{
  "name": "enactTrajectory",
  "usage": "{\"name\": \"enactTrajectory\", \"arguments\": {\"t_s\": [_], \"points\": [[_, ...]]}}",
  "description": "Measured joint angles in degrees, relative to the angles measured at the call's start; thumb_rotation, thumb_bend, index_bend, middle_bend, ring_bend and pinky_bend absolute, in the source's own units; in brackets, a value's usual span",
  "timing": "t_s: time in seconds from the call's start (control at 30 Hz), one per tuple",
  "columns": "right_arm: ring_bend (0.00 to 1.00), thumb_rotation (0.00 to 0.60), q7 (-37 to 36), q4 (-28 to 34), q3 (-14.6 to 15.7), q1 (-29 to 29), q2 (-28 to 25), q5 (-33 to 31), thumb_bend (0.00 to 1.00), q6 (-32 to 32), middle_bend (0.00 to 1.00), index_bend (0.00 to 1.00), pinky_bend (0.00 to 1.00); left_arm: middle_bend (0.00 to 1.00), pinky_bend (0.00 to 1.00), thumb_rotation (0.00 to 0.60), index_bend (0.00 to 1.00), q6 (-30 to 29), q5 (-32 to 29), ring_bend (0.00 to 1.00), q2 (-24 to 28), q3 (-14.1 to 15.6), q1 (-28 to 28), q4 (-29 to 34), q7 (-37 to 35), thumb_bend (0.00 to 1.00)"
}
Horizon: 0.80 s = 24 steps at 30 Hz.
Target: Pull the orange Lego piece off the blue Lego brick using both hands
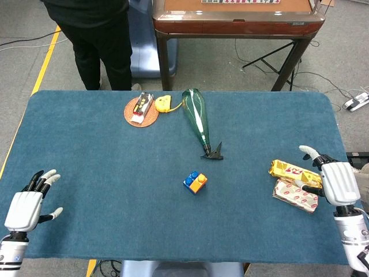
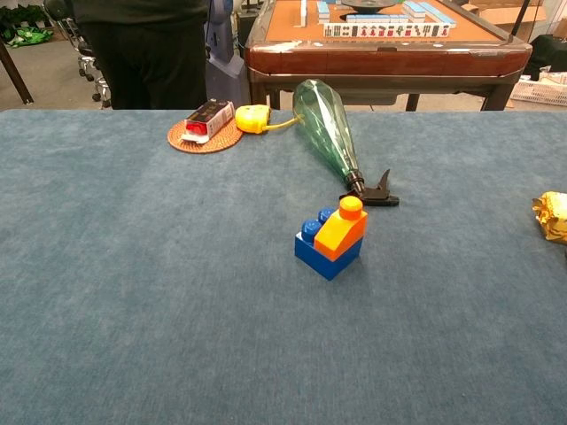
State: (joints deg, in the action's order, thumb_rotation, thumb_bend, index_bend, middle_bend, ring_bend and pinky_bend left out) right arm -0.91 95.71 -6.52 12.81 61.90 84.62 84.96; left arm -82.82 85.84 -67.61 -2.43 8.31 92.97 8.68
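L hand (image 1: 26, 205) sits at the near-left corner of the counter (image 1: 115, 173), fingers spread, holding nothing. R hand (image 1: 337, 182) is at the near-right edge, fingers apart, nothing in its grip; its fingers are well above the counter, the thumb over two snack packets: a yellow packet (image 1: 294, 171) and a red-and-white packet (image 1: 296, 195), the yellow one farther out from the hand. Neither hand shows in the chest view; only an edge of the yellow packet does.

Orange Lego piece (image 2: 343, 228) is seated on top of the blue Lego brick (image 2: 321, 252), approx. midway btwn the two hands and well apart from both, a bit farther out on the counter than either. Orange piece covers the side of the brick toward the R hand; blue studs show on the side toward the L hand.

Beyond the brick, farther from both hands, a green glass bottle (image 1: 196, 118) lies on its side, neck pointing back toward the brick, w/ a black spray trigger at its mouth. Farther still, on the L-hand side of the bottle: a round woven coaster (image 1: 141, 112) w/ a small box (image 2: 208, 119) on it, and a yellow tape measure (image 1: 164, 103) just beside the coaster.
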Motion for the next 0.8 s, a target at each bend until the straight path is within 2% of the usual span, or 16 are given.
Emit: {"name": "enactTrajectory", "arguments": {"t_s": [0.13, 0.2, 0.3, 0.37, 0.5, 0.8], "points": [[0.59, 0.600, 3.9, -1.0, -0.3, 0.7, 0.9, 1.8, 0.00, -0.2, 0.54, 0.31, 0.73, 0.15, 0.40, 0.600, 0.23, -0.6, 0.3, 0.10, -0.1, 0.4, -0.5, 0.1, -0.1, 0.10], [0.69, 0.600, 4.3, -1.6, -0.4, 1.7, 2.1, 3.6, 0.00, -0.5, 0.60, 0.33, 0.79, 0.15, 0.41, 0.600, 0.23, -0.9, 0.6, 0.10, -0.1, 0.9, -0.9, 0.1, 0.1, 0.10], [0.88, 0.600, 3.5, -1.8, -0.5, 3.7, 3.0, 5.2, 0.00, -2.4, 0.76, 0.34, 0.94, 0.16, 0.42, 0.600, 0.23, -1.3, 0.5, 0.10, -0.1, 1.1, -1.3, 0.0, 0.2, 0.10], [0.98, 0.600, 3.4, -1.5, -0.5, 5.4, 3.4, 5.8, 0.00, -4.5, 0.88, 0.35, 1.00, 0.16, 0.44, 0.600, 0.23, -1.3, 0.4, 0.11, -0.2, 1.0, -1.4, 0.0, -0.5, 0.10], [1.00, 0.600, 4.4, -0.7, -0.5, 9.0, 4.6, 6.5, 0.00, -9.9, 0.99, 0.35, 1.00, 0.17, 0.45, 0.600, 0.23, -1.9, 0.9, 0.12, -0.6, 1.2, -1.7, -0.6, -1.4, 0.10], [1.00, 0.600, 12.9, 0.3, -1.3, 18.8, 11.2, 3.6, 0.00, -25.5, 1.00, 0.35, 1.00, 0.17, 0.47, 0.600, 0.23, -2.4, 1.1, 0.12, -1.0, 1.4, -2.2, -2.3, -3.0, 0.10]]}}
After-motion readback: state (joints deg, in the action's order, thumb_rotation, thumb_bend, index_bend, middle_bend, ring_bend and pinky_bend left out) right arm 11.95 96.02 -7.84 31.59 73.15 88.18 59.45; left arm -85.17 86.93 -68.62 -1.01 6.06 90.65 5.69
